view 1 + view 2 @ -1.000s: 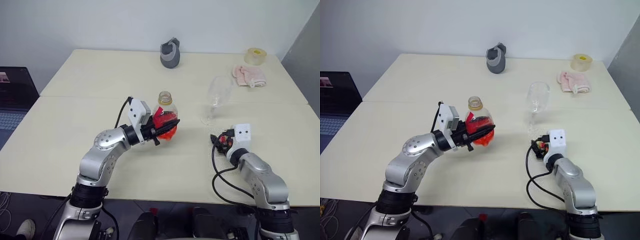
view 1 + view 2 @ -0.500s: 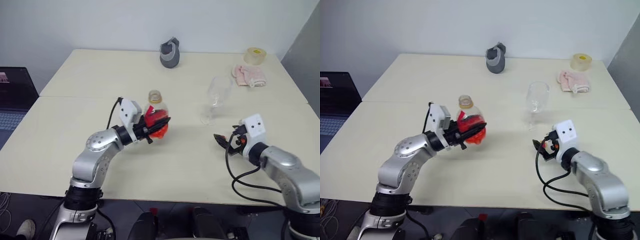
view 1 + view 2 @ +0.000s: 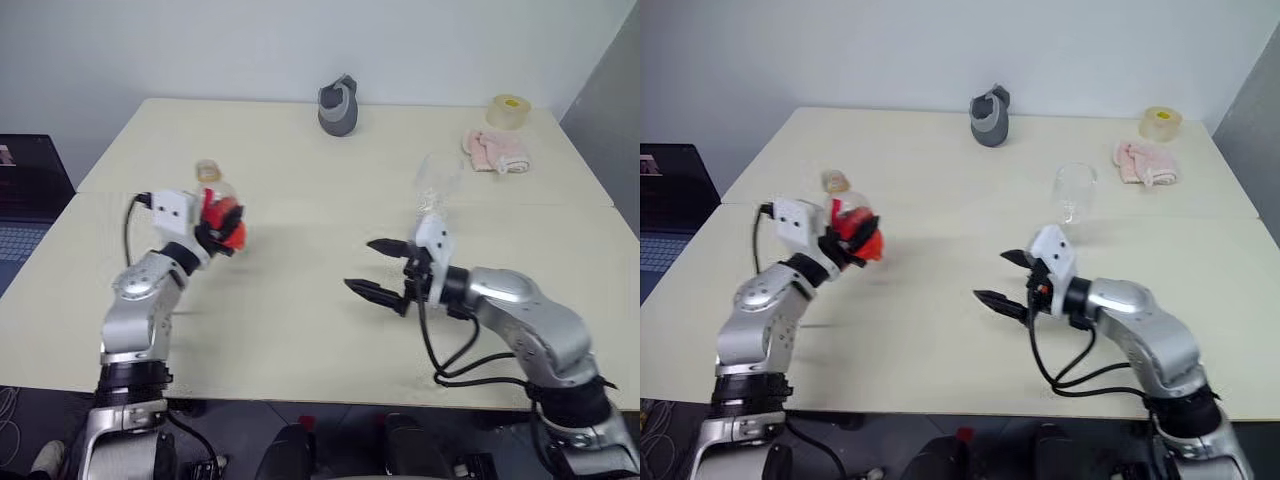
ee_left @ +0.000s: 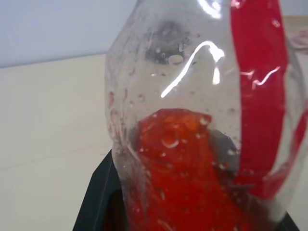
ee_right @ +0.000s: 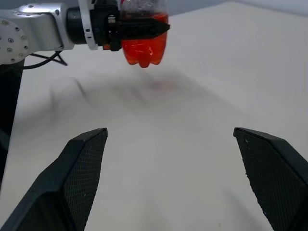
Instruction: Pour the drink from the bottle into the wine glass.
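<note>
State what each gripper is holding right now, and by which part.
The left gripper clamps the bottle around its lower body, lifted off the table. The right gripper is open and holds nothing.

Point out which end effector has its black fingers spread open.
The right end effector, fingers spread apart over the table; the left end effector is shut on the clear plastic bottle.
</note>
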